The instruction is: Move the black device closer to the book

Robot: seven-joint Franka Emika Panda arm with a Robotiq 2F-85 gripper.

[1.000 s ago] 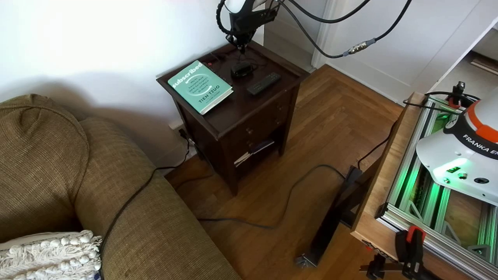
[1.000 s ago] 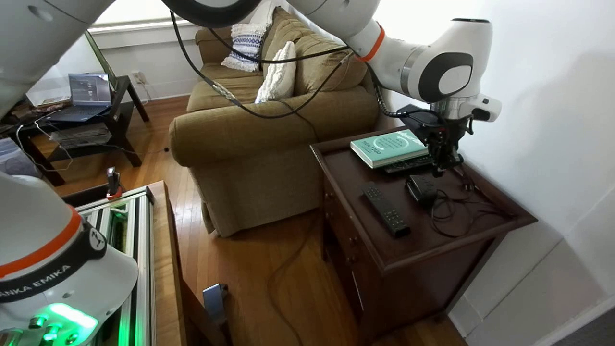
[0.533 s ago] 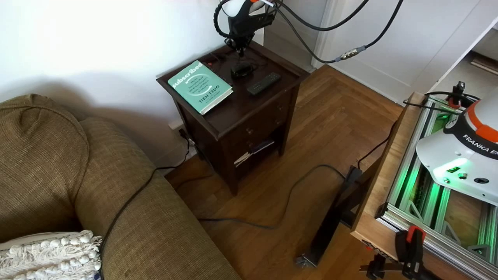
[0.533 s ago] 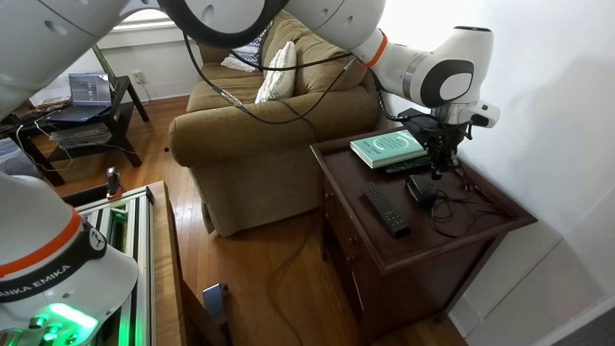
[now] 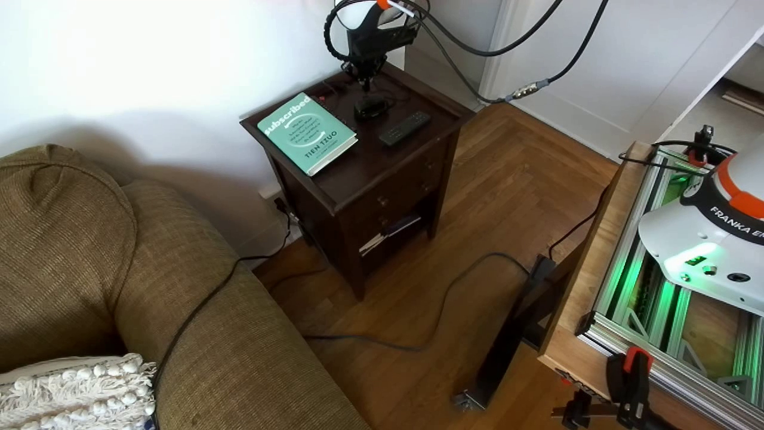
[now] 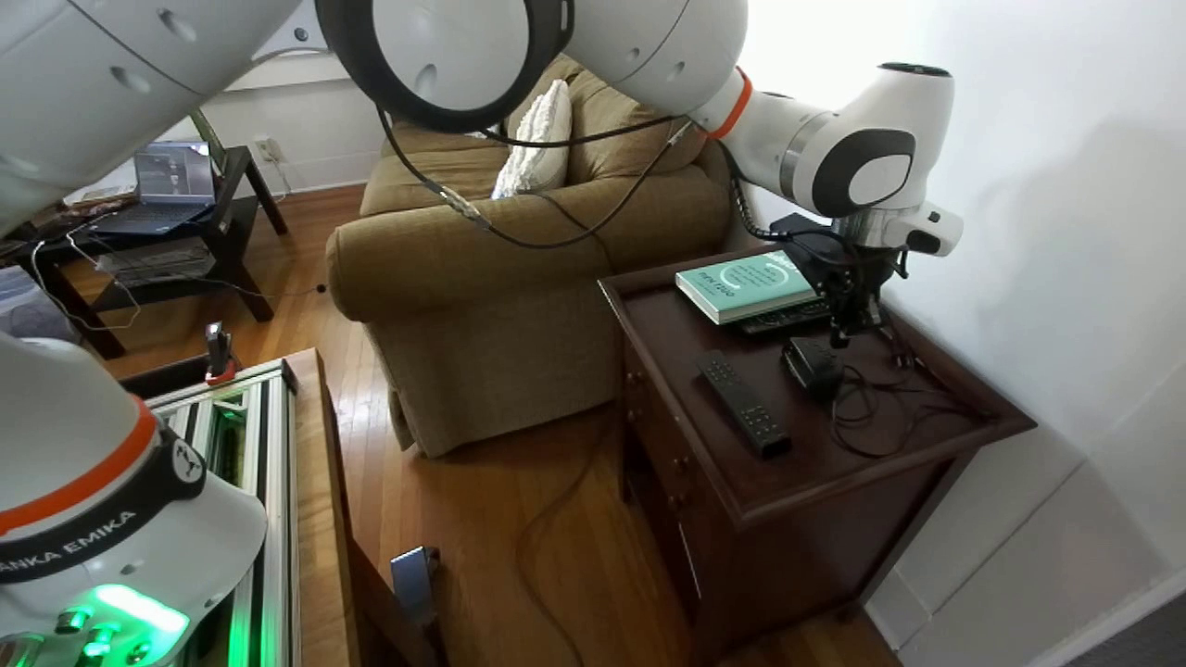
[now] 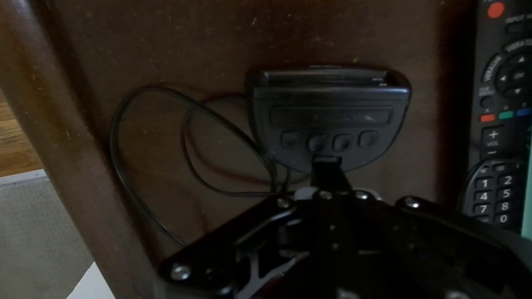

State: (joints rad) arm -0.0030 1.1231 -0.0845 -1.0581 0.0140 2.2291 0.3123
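The black device [image 7: 328, 104], with a row of small buttons, lies on the dark wooden nightstand. It shows in both exterior views too [image 5: 371, 109] [image 6: 815, 369]. The green book [image 5: 307, 132] [image 6: 749, 285] lies flat near one edge of the nightstand, apart from the device. Only a sliver of the book [image 7: 528, 182] shows at the right edge of the wrist view. My gripper [image 7: 327, 161] points down, its fingers together, with nothing seen between them. Its tips [image 5: 366, 88] [image 6: 839, 341] are a little way above the device's rounded edge; they do not touch it.
A black remote [image 5: 404, 129] [image 6: 744, 404] lies near the nightstand's front. Another remote [image 6: 783, 317] [image 7: 498, 124] lies beside the book, between it and the device. Thin cables [image 6: 862, 408] [image 7: 145, 89] loop by the device. The nightstand [image 6: 676, 320] has a raised rim. A wall stands behind.
My gripper has moved down a little toward the device and slightly sideways toward the book. The device, the book and the remotes have not moved.
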